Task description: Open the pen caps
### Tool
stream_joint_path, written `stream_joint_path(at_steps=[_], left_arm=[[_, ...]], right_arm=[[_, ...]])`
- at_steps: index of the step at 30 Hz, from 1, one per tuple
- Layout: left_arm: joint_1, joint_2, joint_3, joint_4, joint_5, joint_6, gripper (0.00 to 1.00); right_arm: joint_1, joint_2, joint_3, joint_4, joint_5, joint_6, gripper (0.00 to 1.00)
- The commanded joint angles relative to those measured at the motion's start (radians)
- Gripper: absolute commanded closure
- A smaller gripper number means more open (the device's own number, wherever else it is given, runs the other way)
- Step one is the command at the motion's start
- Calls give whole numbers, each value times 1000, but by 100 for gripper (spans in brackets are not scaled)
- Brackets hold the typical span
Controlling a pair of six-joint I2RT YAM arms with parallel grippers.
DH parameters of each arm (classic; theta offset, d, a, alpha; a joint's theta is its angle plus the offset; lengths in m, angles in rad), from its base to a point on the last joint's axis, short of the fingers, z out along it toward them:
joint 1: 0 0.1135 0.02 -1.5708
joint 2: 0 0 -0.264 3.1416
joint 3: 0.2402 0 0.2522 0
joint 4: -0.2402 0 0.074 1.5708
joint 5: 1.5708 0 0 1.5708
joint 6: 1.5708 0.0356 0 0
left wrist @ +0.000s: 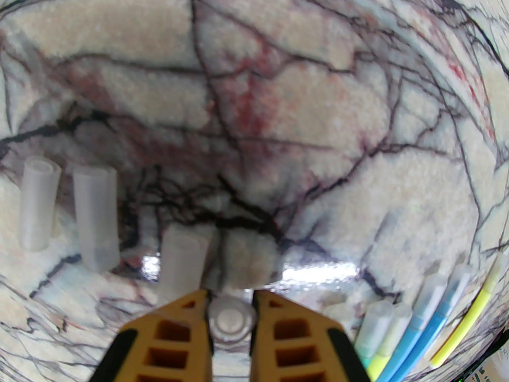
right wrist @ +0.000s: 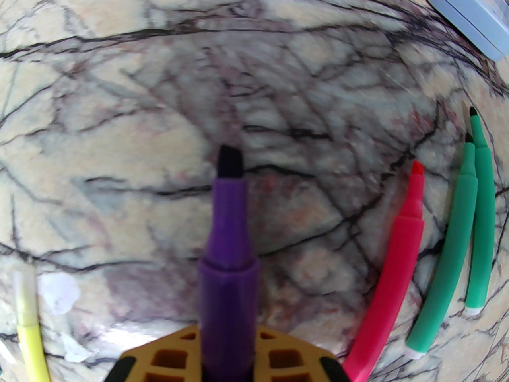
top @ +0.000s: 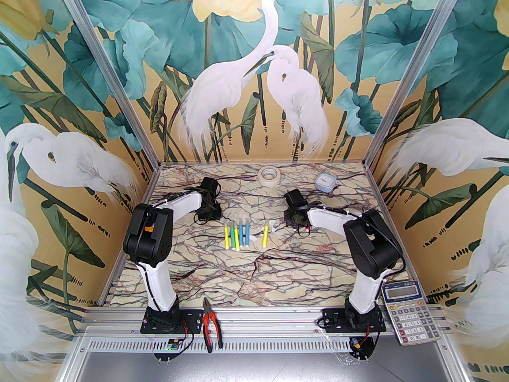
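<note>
My left gripper (left wrist: 230,293) (top: 207,214) is shut on a pale translucent pen cap (left wrist: 232,320), seen end-on between the yellow fingers. Three loose caps (left wrist: 97,217) lie on the marble just beyond it. To its right lies a row of capped yellow, green and blue markers (left wrist: 421,324) (top: 236,235). My right gripper (right wrist: 228,330) (top: 296,224) is shut on a purple marker (right wrist: 228,253) whose dark tip is bare. Beside it lie an uncapped pink marker (right wrist: 391,277) and two uncapped green markers (right wrist: 445,261). A capped yellow marker (right wrist: 28,320) (top: 265,235) lies to its left.
A tape roll (top: 269,173) and a blue-lidded box (top: 325,181) (right wrist: 465,14) sit at the table's far edge. Red-handled pliers (top: 210,324) and a calculator (top: 413,310) rest on the front rail by the arm bases. Walls close in the table on three sides.
</note>
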Motion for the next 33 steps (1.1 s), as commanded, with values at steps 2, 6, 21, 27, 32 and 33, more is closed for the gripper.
stream_joint_path(at_steps=[2,6,21,27,32,33], left_arm=[[-2,39,40,-29,-41,21,95],[-2,49,46,-39,-55,22,93],[-2,46,54,-62,-81,28,76],[-2,25,51,-62,-76,27,73],[-2,-2,46,-57,-45,26,71],[-2,-8,45,-55,-39,27,70]], right_arm=[[-19,22,11,-13,24,34,98],[-26,24,3,-24,53,34,97],[-27,4,-20,-57,155,23,83],[-27,-14,-23,-62,164,17,79],[-25,-22,-19,-76,170,10,78],[-26,-27,-19,-79,170,11,77]])
